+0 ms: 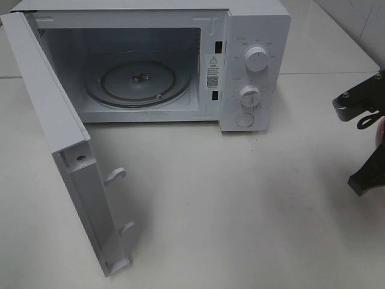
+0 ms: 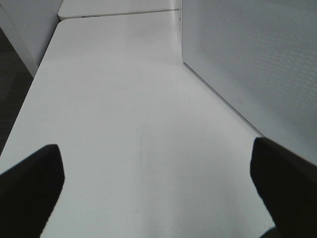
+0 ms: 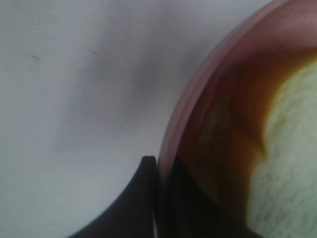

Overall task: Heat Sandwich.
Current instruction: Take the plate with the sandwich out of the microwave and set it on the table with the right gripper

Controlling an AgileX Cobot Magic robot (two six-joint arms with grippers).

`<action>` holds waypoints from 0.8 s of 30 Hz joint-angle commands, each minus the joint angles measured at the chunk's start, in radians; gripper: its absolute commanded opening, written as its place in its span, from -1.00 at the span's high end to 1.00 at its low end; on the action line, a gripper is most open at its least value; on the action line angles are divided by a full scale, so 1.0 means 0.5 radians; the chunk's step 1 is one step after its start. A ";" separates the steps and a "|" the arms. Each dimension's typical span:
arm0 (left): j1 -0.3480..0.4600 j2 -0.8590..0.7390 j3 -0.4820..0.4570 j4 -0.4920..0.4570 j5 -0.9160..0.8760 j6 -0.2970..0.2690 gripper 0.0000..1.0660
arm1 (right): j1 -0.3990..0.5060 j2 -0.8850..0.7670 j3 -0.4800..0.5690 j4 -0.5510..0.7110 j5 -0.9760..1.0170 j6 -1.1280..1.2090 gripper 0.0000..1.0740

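White tabletop (image 1: 240, 211), microwave (image 1: 252, 66) door (image 1: 60, 138) swung wide, turntable (image 1: 137, 82) bare.
Right gripper (image 3: 158, 171) is clamped thin on the pink plate (image 3: 198, 104) rim, sandwich (image 3: 292, 148) riding on it; a tilt could slide it off. Left gripper (image 2: 156, 186) hangs spread wide, holding nothing.

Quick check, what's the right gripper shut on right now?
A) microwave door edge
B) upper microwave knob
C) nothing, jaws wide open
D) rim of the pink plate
D: the right wrist view shows the right gripper pinched on the rim of the pink plate carrying the sandwich, away from the open microwave.
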 commanded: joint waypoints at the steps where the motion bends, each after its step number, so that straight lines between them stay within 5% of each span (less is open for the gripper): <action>1: -0.012 -0.032 0.006 0.004 -0.014 -0.002 -0.83 | -0.068 0.036 -0.018 -0.062 -0.022 0.054 1.00; 7: -0.012 -0.032 0.006 0.004 -0.014 -0.002 -0.83 | -0.194 0.172 -0.018 -0.068 -0.132 0.180 1.00; 24: -0.012 -0.032 0.006 0.004 -0.014 -0.002 -0.83 | -0.198 0.608 -0.018 -0.078 -0.612 0.454 0.99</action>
